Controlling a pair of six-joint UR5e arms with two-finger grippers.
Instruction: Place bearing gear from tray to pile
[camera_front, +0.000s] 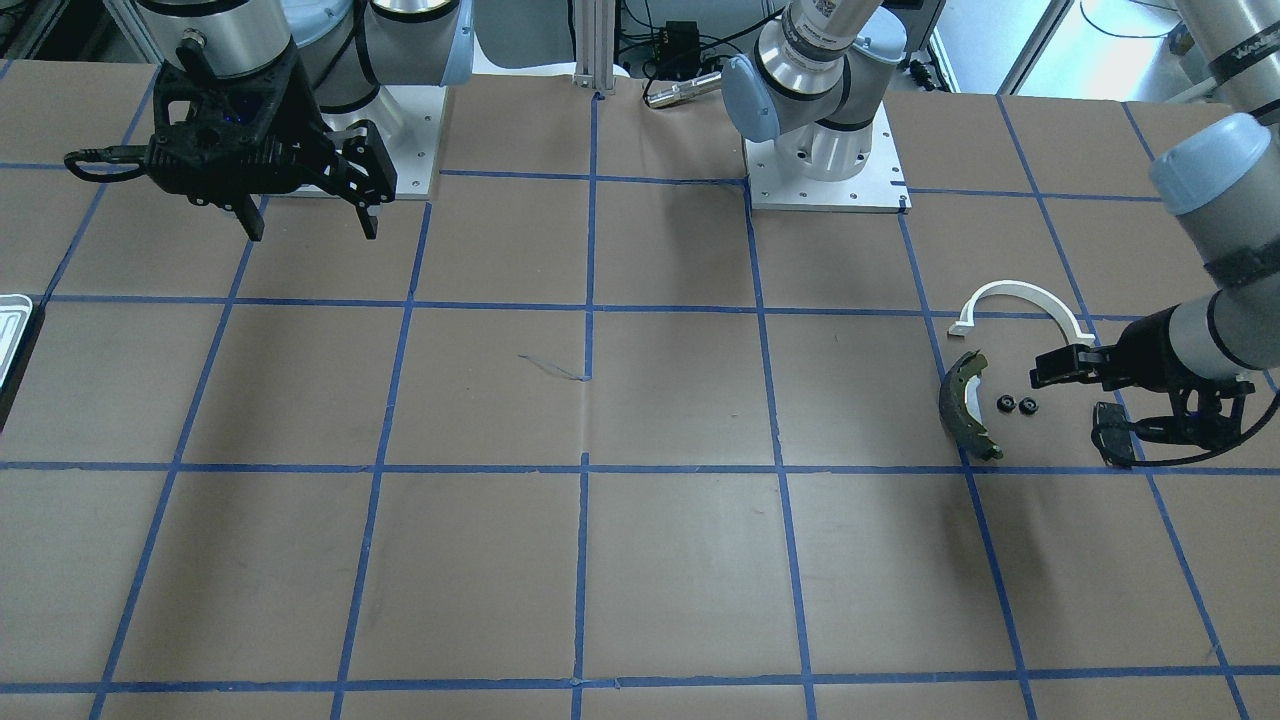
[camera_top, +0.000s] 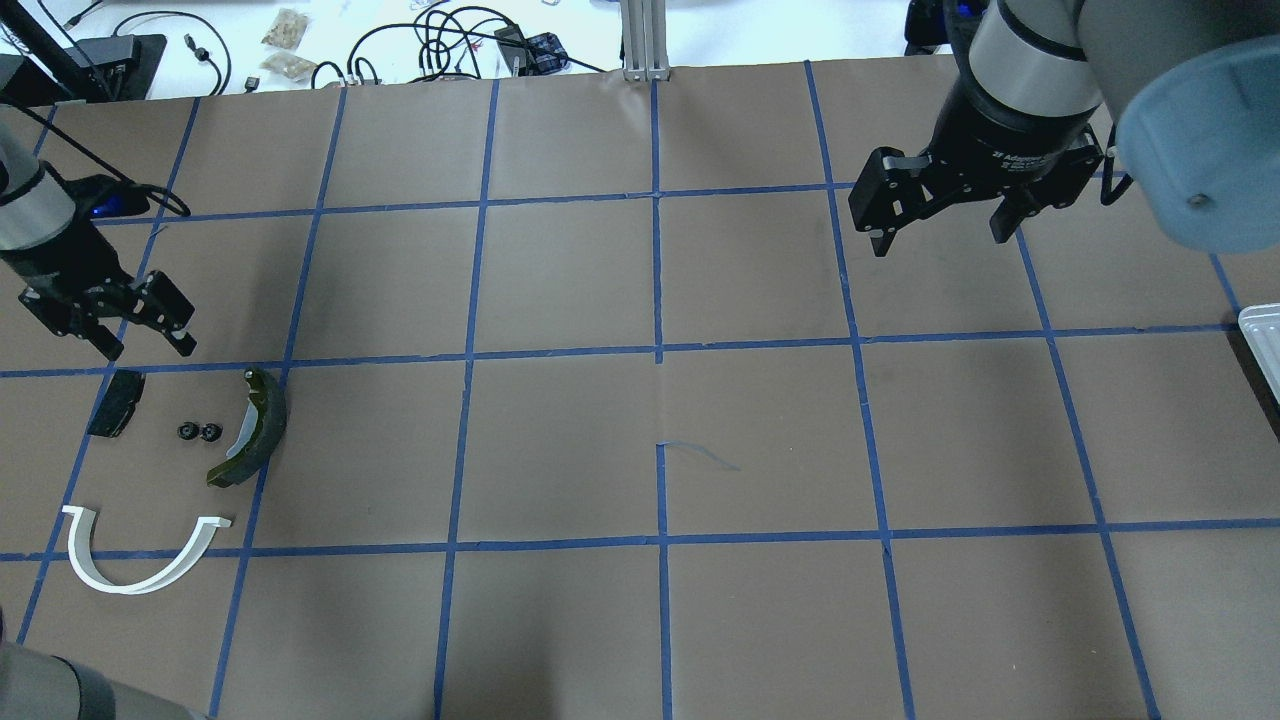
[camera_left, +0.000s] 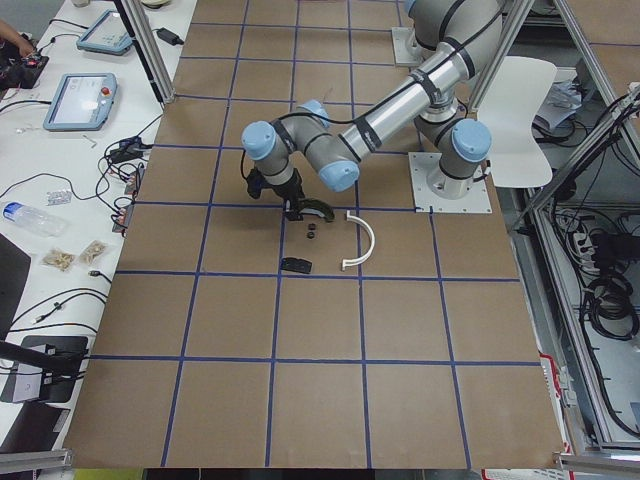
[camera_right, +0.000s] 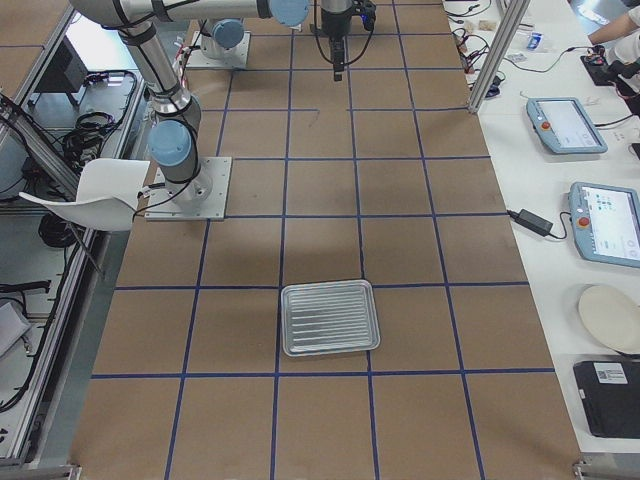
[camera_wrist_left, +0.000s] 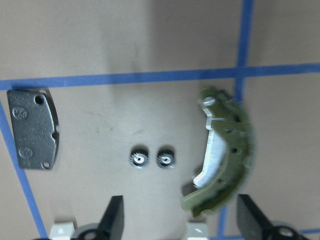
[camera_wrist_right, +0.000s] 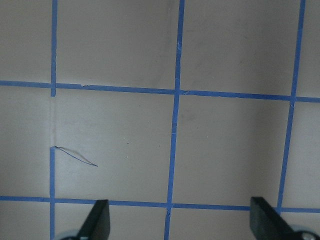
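Note:
Two small black bearing gears (camera_top: 198, 432) lie side by side on the table in the pile, between the black oblong pad (camera_top: 115, 402) and the olive brake shoe (camera_top: 255, 430). The white half-ring (camera_top: 125, 587) lies beside them. In the left wrist view the gears (camera_wrist_left: 152, 158) show below the camera, with the pad (camera_wrist_left: 32, 130) and shoe (camera_wrist_left: 230, 155). My left gripper (camera_top: 148, 350) hovers open and empty over the pile. My right gripper (camera_top: 940, 238) is open and empty, high above bare table. The silvery tray (camera_right: 330, 318) is empty.
The tray's edge shows at the overhead view's right side (camera_top: 1262, 345) and at the front view's left side (camera_front: 15, 330). Blue tape lines grid the brown table. Cables and operator desks lie beyond the table's far edge.

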